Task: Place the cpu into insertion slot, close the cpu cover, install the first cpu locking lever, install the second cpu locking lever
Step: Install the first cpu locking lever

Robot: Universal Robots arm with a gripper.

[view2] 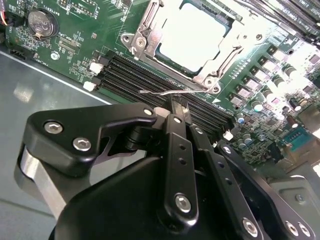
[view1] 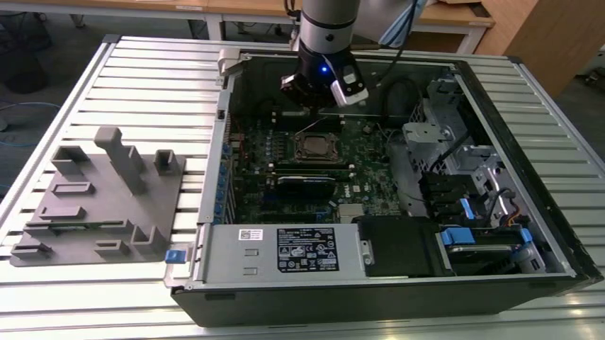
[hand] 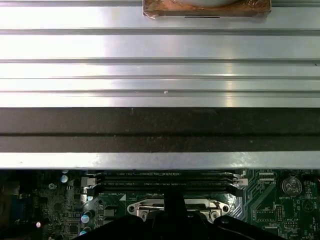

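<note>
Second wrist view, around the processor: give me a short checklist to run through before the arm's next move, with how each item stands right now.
1. cpu lying flat: ok, its bright face sits level.
2. cpu cover down around the chip: ok.
3. locking lever latched: not ok, the thin wire stands raised off the board.
4. claw at the lever: ok, its fingers are together and the tip is at the wire. Whether it pinches or only touches it: cannot tell.
5. Claw tip clear of the memory slots: cannot tell, it hangs over them in this view.
</note>
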